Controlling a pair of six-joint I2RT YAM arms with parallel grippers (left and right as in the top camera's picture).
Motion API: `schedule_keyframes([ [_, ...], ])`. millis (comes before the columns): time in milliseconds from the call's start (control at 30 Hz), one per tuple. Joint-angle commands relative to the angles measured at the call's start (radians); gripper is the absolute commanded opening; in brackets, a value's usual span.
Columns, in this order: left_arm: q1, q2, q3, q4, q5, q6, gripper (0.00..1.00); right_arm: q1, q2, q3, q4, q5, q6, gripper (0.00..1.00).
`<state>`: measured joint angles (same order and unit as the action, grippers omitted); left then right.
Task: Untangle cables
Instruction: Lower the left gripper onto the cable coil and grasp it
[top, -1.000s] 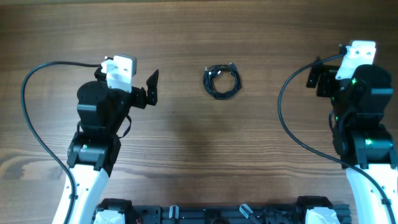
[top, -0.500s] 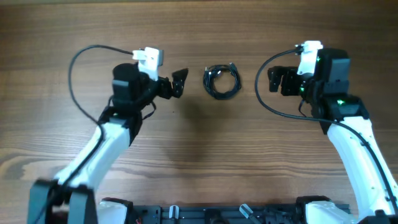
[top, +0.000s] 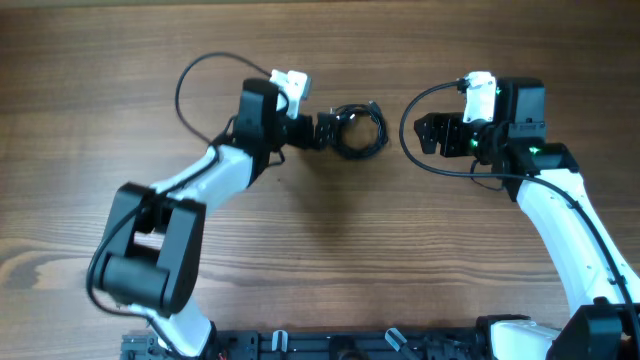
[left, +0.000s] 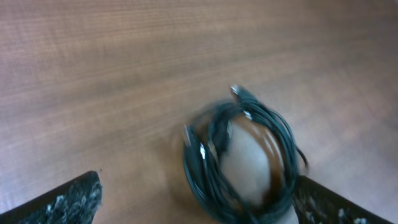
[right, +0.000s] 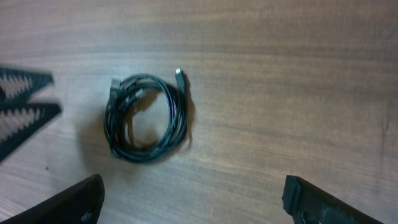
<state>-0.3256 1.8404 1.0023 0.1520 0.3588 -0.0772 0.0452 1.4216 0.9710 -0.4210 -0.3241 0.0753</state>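
Cables (top: 357, 131): thin black wires, wound in one small coil, laid flat on the wooden table (top: 300, 250). Left gripper (top: 325, 130): jaws spread, just beside the coil's left edge, still moving in, not yet placed for a first pinch. Right gripper (top: 428, 133): jaws spread, stationed apart, right of the coil.

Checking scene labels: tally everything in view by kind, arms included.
Cable bundle: 1 (strands inside can't be counted)
Robot arms: 2 (left arm, right arm)
Total: 3
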Motion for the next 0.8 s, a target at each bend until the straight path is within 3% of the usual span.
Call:
schedule_keyframes([
  [0, -0.003, 0.055, 0.195, -0.118, -0.066, 0.047, 1.0, 0.004, 0.008, 0.014, -0.028, 0.008, 0.014, 0.94],
  [100, -0.004, 0.057, 0.312, -0.208, -0.064, 0.051, 1.0, 0.004, 0.008, 0.014, -0.05, 0.008, 0.014, 0.94],
  [233, -0.004, 0.072, 0.399, -0.358, -0.039, 0.161, 0.99, 0.004, 0.008, 0.014, -0.061, -0.024, 0.033, 0.94],
  [333, -0.005, 0.097, 0.4, -0.434, 0.056, 0.257, 1.0, 0.004, 0.008, 0.014, -0.076, -0.041, 0.037, 1.0],
  [467, -0.005, 0.154, 0.4, -0.449, 0.15, 0.284, 1.0, 0.004, 0.008, 0.014, -0.1, -0.039, 0.04, 1.0],
  [767, -0.082, 0.263, 0.4, -0.443, 0.115, 0.361, 1.0, 0.004, 0.008, 0.014, -0.114, -0.008, 0.052, 1.0],
])
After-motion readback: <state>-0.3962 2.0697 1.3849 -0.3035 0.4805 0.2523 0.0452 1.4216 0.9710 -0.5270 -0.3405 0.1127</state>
